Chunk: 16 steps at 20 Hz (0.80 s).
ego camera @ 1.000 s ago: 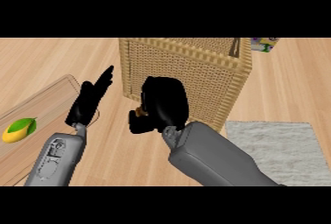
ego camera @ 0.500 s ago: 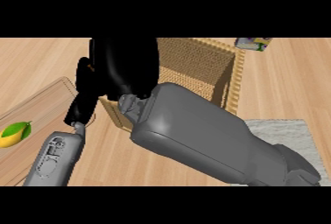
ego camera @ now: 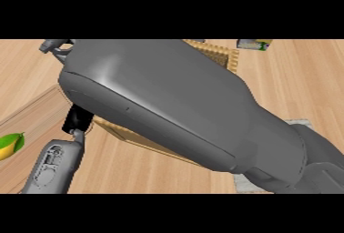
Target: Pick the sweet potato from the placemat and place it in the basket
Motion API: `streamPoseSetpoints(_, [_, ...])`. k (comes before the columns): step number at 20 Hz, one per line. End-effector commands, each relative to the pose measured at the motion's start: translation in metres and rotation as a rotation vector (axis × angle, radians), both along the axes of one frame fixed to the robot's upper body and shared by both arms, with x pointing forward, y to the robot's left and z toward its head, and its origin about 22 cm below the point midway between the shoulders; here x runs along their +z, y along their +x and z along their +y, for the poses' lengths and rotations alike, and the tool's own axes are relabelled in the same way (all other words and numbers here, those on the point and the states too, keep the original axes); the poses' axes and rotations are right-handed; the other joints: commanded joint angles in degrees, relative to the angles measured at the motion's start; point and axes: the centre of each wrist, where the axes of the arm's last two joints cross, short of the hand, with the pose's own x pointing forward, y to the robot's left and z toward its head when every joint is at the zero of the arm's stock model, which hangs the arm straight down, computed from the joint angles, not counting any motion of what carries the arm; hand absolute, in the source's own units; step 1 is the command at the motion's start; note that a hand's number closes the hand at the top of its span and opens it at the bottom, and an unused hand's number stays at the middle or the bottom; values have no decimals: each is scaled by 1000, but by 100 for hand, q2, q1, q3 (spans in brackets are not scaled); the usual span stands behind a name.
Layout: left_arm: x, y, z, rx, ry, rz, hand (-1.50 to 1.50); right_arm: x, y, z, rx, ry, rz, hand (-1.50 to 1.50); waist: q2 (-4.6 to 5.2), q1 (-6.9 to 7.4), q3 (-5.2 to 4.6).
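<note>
Right forearm [ego camera: 181, 104] across nearly the whole head view, grey and close to the camera, hiding most of the counter [ego camera: 295, 82] behind it. Right hand not visible at all: out past the upper left, or hidden behind its own arm, so no telling whether wide, narrow, or curled round anything. Sweet potato nowhere in sight either; possibly in that unseen hand, possibly already in the basket, possibly elsewhere. Cannot tell.

Basket [ego camera: 225, 54] showing only as a woven corner above the forearm and a strip of wall below it near the left wrist. Grey placemat [ego camera: 299, 123] peeking out at the right edge, mostly covered by the arm. Left forearm [ego camera: 57, 166] rising from the lower left, with only the black base of the left hand [ego camera: 77, 120] showing before it vanishes behind the right arm; fingers hidden, state unknown.

Yellow-green fruit [ego camera: 10, 144] at the far left edge, on a paler board. A small packet [ego camera: 255, 44] at the top, beyond the basket.

Risks, as judgement only:
1. Blind release, with the camera blocked by the arm, so a drop outside the basket rim or onto its edge.
2. Contact between the 2 arms, crossing close together by the basket wall.
3. Forearm brushing the basket and shifting it.
</note>
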Motion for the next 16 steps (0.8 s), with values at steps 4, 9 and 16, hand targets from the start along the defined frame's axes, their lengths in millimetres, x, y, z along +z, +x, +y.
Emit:
streamPoseSetpoints(4, [-6, -10, 8, 38, -20, 13, 0, 21, 27, 13, -259, -205, 96, 150, -16, -234, 3])
streamPoseSetpoints(9, [-4, -10, 17, 43, -9, -5, 0, 15, 60, -6, -368, -344, 167, 150, 24, -337, 8])
streamPoseSetpoints(16, [-3, -20, 25, 82, -11, -11, 0, -14, 94, -34, -395, -365, 202, 150, -1, -462, 28])
